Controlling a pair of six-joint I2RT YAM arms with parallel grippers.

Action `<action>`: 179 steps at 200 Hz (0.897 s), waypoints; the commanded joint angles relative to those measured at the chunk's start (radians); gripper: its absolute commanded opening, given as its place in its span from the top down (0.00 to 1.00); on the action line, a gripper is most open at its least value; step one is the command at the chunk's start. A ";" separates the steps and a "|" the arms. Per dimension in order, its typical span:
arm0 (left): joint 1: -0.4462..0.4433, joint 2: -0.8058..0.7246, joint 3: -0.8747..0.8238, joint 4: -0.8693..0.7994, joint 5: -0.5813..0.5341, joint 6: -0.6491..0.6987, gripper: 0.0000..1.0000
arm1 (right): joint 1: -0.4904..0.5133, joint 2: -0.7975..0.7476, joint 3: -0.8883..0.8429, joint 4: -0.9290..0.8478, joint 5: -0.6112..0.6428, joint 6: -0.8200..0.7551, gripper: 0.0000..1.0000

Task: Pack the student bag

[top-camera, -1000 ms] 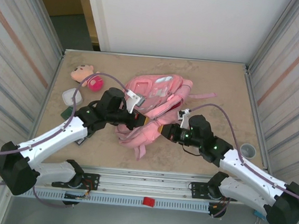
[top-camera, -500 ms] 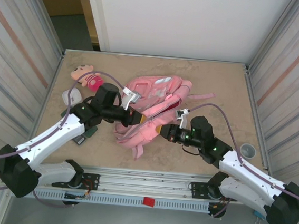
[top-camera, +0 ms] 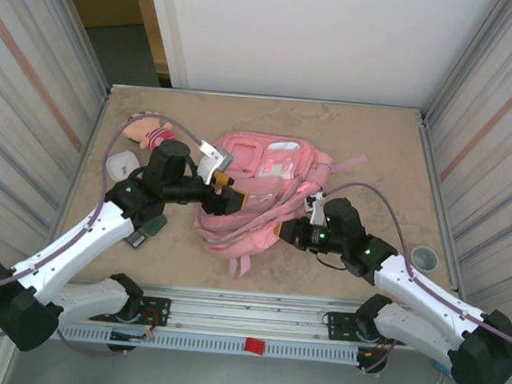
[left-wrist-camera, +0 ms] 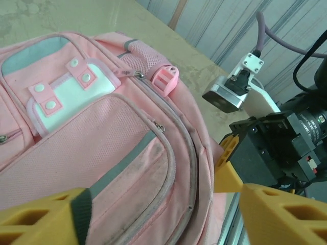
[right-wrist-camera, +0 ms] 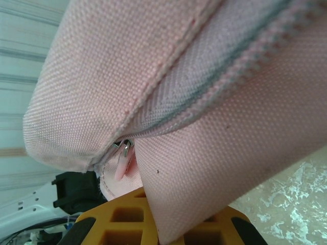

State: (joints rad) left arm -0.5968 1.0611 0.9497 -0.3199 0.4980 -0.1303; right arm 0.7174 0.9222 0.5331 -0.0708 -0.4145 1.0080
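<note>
The student bag (top-camera: 261,188) is a large pink backpack lying front side up in the middle of the table. My left gripper (top-camera: 229,192) hovers open over the bag's left edge. In the left wrist view its yellow fingers (left-wrist-camera: 286,214) stand wide apart above the bag's front pocket (left-wrist-camera: 102,148), holding nothing. My right gripper (top-camera: 285,230) is shut on the student bag's near right edge. The right wrist view shows a fold of pink fabric (right-wrist-camera: 204,153) pinched between the yellow fingers (right-wrist-camera: 122,222), with a zip pull (right-wrist-camera: 122,158) just beside them.
A pink-and-tan plush doll (top-camera: 148,132) lies at the back left, with a white object (top-camera: 121,163) and a dark green item (top-camera: 144,227) near the left arm. A grey cup (top-camera: 425,257) stands at the right edge. Corrugated walls close in both sides.
My left gripper has opened and let go of the bag, drawing back slightly left. The bag has settled flatter with its front pockets facing up. The right gripper keeps its grip.
</note>
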 commanded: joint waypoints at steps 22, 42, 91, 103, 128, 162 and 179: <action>-0.126 0.046 -0.016 -0.051 -0.080 0.173 0.12 | -0.008 -0.023 0.070 0.096 -0.062 0.001 1.00; -0.185 0.115 0.014 -0.059 -0.120 0.201 0.10 | -0.008 -0.026 0.084 0.101 -0.078 -0.002 1.00; -0.174 0.176 -0.016 0.001 -0.317 0.139 0.50 | -0.011 -0.061 0.085 0.072 -0.103 -0.041 1.00; -0.159 0.157 -0.029 0.030 -0.288 0.109 0.68 | -0.013 -0.079 0.071 0.052 -0.106 -0.067 1.00; -0.110 0.112 -0.065 0.130 -0.163 -0.020 1.00 | -0.023 -0.111 0.011 -0.054 -0.060 -0.116 0.99; -0.094 0.099 -0.062 0.175 -0.039 -0.109 1.00 | -0.064 -0.151 0.119 -0.398 0.055 -0.261 0.54; -0.094 0.102 -0.052 0.168 -0.027 -0.113 1.00 | -0.076 -0.156 0.257 -0.607 0.155 -0.332 0.44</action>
State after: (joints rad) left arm -0.7071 1.1954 0.8822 -0.2249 0.4305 -0.1486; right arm 0.6613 0.7921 0.6109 -0.3504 -0.3958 0.8318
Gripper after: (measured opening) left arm 0.070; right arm 0.502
